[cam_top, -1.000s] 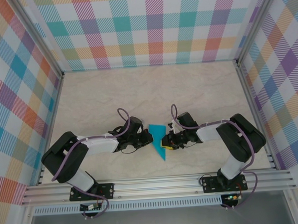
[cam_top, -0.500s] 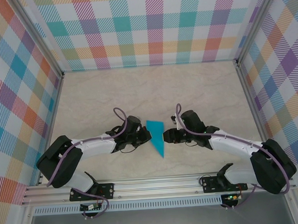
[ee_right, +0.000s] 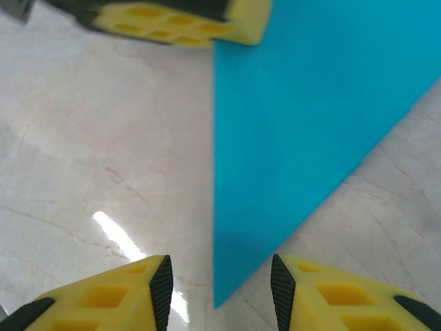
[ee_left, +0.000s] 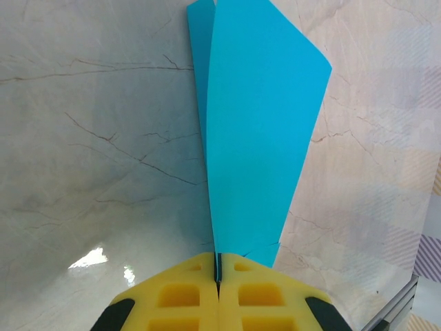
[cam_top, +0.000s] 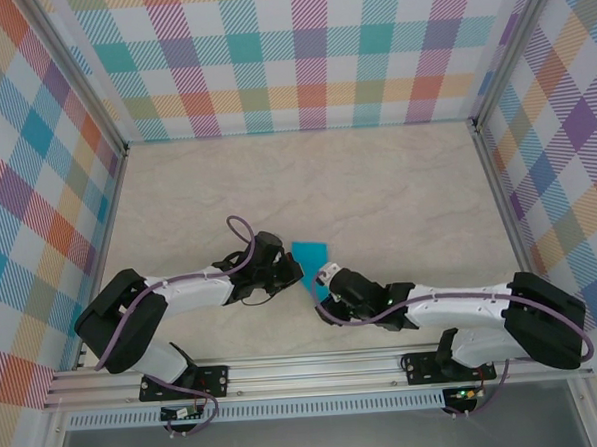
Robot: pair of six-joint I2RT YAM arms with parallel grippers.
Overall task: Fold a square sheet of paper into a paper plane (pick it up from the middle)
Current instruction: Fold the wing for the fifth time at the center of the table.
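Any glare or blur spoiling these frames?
Left wrist view: small glare patches on the marble-patterned table, folded teal-blue paper sharp. Right wrist view: a bright glare streak on the table beside the paper's tip; the left gripper looks soft at the top edge. Top view: even light, no glare.

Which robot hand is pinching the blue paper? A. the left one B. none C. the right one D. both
A: the left gripper has its yellow fingers shut on the blue paper, while the right gripper has its fingers apart on either side of the paper's tip.
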